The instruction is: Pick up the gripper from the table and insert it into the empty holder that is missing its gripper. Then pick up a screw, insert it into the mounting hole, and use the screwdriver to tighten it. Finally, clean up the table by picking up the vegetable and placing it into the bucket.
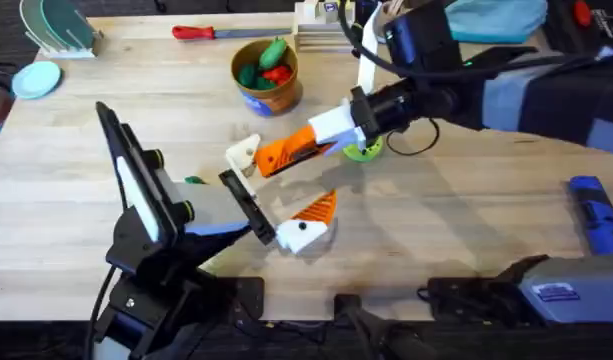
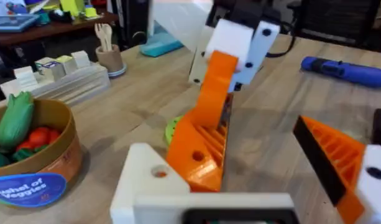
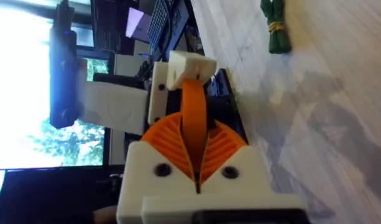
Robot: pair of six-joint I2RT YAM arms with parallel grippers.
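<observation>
Clamps the orange gripper (image 1: 282, 157) between the right gripper's (image 1: 311, 146) fingers, its tip touching the empty holder (image 1: 243, 152) on the wide-spread left gripper (image 1: 281, 186), mid-table near the bucket (image 1: 267, 92).

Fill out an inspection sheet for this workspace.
Surface: wooden table.
Job's things: orange gripper pushed against the empty holder; blue screwdriver near the right edge; green vegetable lying on the table; bucket holding toy vegetables.
Clutter: red screwdriver, green ring.
Claws: left claw open; right claw shut on the orange gripper.
Cables: black cable looped beside the right arm.
Surroundings: bright window.
</observation>
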